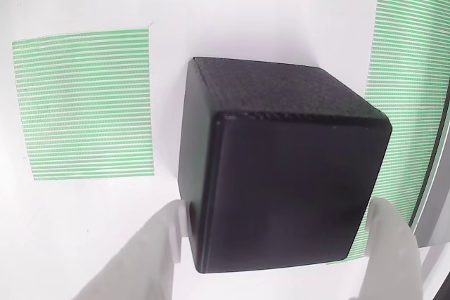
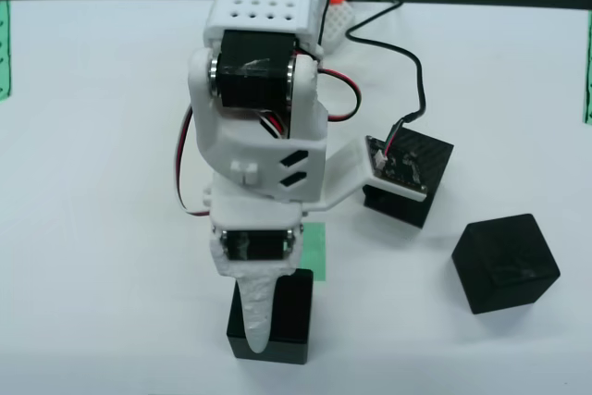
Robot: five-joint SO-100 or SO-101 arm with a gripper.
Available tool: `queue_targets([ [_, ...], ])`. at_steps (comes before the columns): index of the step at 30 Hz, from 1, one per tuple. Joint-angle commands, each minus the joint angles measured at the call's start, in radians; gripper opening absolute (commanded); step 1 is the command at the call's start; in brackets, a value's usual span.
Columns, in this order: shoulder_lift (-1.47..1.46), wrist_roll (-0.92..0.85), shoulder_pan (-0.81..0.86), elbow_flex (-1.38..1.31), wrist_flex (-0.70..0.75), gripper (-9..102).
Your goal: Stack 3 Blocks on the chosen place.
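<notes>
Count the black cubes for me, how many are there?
3. One cube sits between the white gripper's fingers, one lies loose at the right of the front view, one is partly hidden behind the arm's camera mount.

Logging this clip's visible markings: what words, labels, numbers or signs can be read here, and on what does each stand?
"tenow", roughly: black handwriting on the white arm, near its top in the view from the front; uncertain.
A second handwritten scrawl beside it: too blurred to read.
The black blocks and the green-striped patch bear no text.
</notes>
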Motion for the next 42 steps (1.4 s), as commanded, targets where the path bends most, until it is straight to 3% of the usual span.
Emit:
queue_targets([
  [1, 0.009, 0.008, -0.008, -0.040, 0.006, 30],
  [12, 0.000, 0.000, -0.018, -0.017, 0.008, 17],
  [18, 0.000, -0.006, -0.021, -0.003, 0.008, 18],
  [25, 0.023, -0.014, -0.012, -0.003, 0.008, 28],
  [42, 0.167, -0.075, 0.011, 0.017, 0.008, 29],
])
